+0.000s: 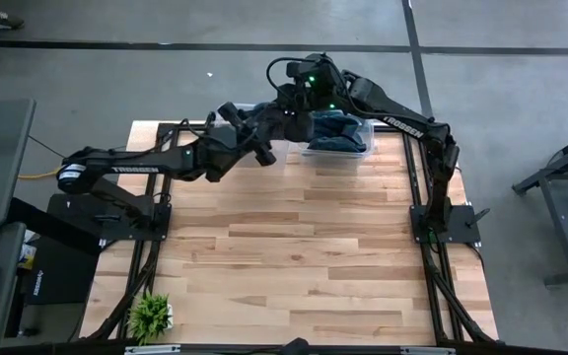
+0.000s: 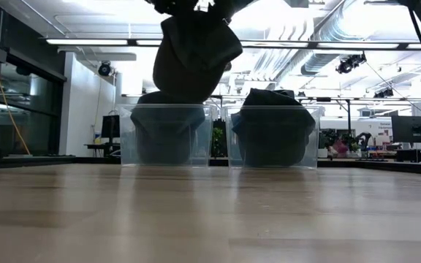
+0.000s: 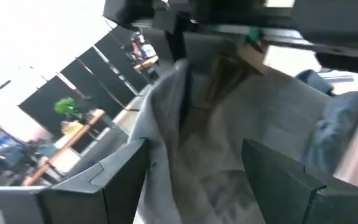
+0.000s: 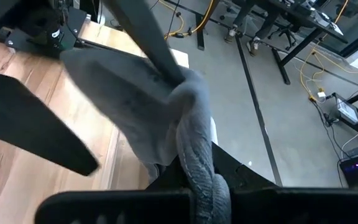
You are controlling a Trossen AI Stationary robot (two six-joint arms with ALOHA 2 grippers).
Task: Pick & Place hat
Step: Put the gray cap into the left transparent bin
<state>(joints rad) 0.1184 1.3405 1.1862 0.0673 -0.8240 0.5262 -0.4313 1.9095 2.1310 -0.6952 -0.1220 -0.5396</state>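
While hat hangs above left-hand clear bin at table's far edge: right gripper clamped on bunched fabric; left gripper fingers apart, straddling cloth. Judged soft, light, limp. Grip gathered fold, not loose edge.

Bright overhead glare; backlit low view; wrist views blurred

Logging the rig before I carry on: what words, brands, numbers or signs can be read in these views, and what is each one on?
"TROSSEN" on the left arm, white letters, high view.
"TROSSEN" on the right arm, white letters, small but legible, high view.
Low view: the monitors behind the table are too small to read.
Both wrist views: no text readable.
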